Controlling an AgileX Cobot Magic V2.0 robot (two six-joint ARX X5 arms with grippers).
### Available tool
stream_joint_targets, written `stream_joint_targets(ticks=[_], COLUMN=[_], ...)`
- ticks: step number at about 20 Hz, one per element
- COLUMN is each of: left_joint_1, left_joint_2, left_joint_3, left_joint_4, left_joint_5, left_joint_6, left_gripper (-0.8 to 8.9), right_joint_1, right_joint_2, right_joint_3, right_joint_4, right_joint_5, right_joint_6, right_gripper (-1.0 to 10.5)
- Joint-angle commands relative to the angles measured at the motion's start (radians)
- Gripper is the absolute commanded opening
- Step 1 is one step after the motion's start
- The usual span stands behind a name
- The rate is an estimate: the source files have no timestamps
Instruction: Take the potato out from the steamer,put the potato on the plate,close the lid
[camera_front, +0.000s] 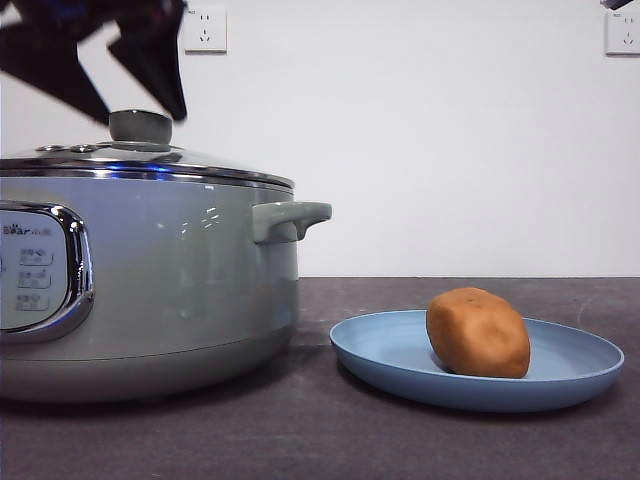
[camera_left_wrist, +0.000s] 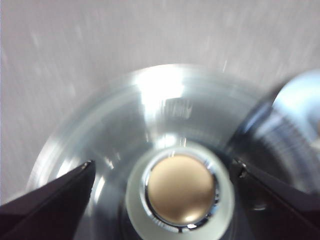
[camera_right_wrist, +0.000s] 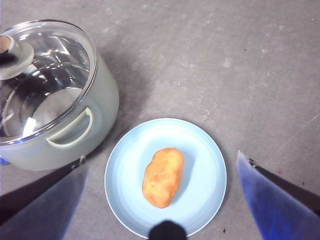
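Grey table, lidded steamer (camera_front: 150, 290), left pincer (camera_left_wrist: 162, 172) open astride lid knob (camera_left_wrist: 181, 189)

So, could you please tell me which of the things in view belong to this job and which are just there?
Part of the job:
- potato, lying on the plate
- steamer, with the lid on it
- left claw, open above the lid's knob
- right claw, open, high over the plate

Just there:
- two wall sockets
- table
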Motion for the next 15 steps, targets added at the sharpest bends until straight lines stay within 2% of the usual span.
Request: stream_joint_targets(ticks=[1, 5, 9, 10, 11, 12, 13, 14, 15], left_joint_1=[-0.001, -0.003, -0.004, -0.004, -0.004, -0.004, -0.004, -0.004, -0.004], left_joint_2=[-0.064, -0.201, -0.368, -0.409, -0.441, -0.476, -0.499, -0.52, -0.532], left_joint_3=[0.022, 0.09, 0.122, 0.122, 0.122, 0.122, 0.122, 0.122, 0.122], left_joint_4=[0.0, -0.033, -0.083, -0.107, -0.133, -0.169, -0.199, -0.232, -0.251], left_joint_5=[0.0, 0.022, 0.123, 0.14, 0.147, 0.149, 0.149, 0.147, 0.139], left_joint_6=[0.0, -0.008, -0.058, -0.061, -0.061, -0.059, -0.055, -0.048, -0.047], left_gripper=[4.63, 4.63, 4.62, 4.36, 3.63, 2.48, 1.06, -0.17, -0.08], right_joint_1=[0.0, 0.0, 0.0, 0.001, 0.001, 0.001, 0.001, 0.001, 0.001], right_joint_2=[-0.001, -0.007, -0.046, -0.064, -0.079, -0.101, -0.119, -0.142, -0.16], right_joint_3=[-0.005, -0.005, -0.005, -0.005, -0.005, -0.005, -0.005, -0.005, -0.005], right_joint_4=[0.005, 0.001, -0.006, -0.01, -0.013, -0.019, -0.026, -0.034, -0.033], right_joint_5=[0.0, -0.003, -0.003, -0.003, -0.003, -0.003, -0.003, -0.003, -0.002], right_joint_6=[0.007, 0.007, 0.007, 0.01, 0.02, 0.026, 0.025, 0.024, 0.021], right_gripper=[5.0, 5.0, 5.0, 5.0, 4.9, 3.9, 2.4, 0.2, 0.0])
